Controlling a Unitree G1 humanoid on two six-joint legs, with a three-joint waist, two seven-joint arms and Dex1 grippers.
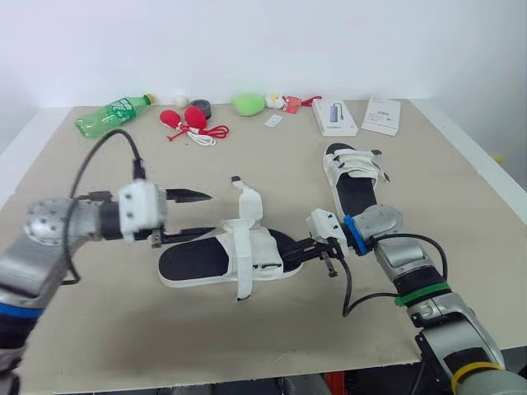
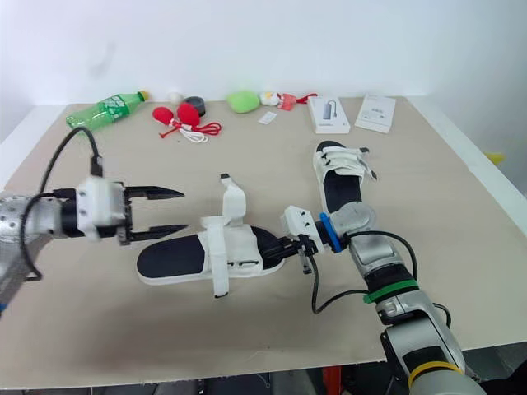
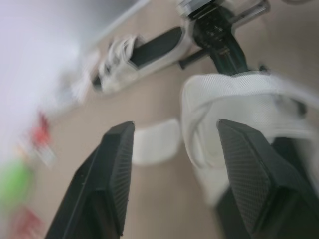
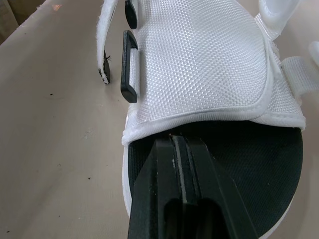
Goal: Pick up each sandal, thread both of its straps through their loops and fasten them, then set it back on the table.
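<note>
White mesh-strapped, black-soled sandal (image 1: 193, 262) lies mid-table with its straps loose. My right gripper (image 1: 298, 252) is shut over one end of the sole. My left gripper (image 1: 206, 216) is spread at the other end. The second matching sandal (image 1: 354, 186) is just beyond. The beige tabletop (image 1: 99, 329) gives room nearside.

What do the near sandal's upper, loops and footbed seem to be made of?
On the sandal, the upper is white woven mesh fabric, matte; fine grid texture shows. The loops look like hard black plastic, smooth. The footbed is matte black, perhaps foam or rubber.
</note>
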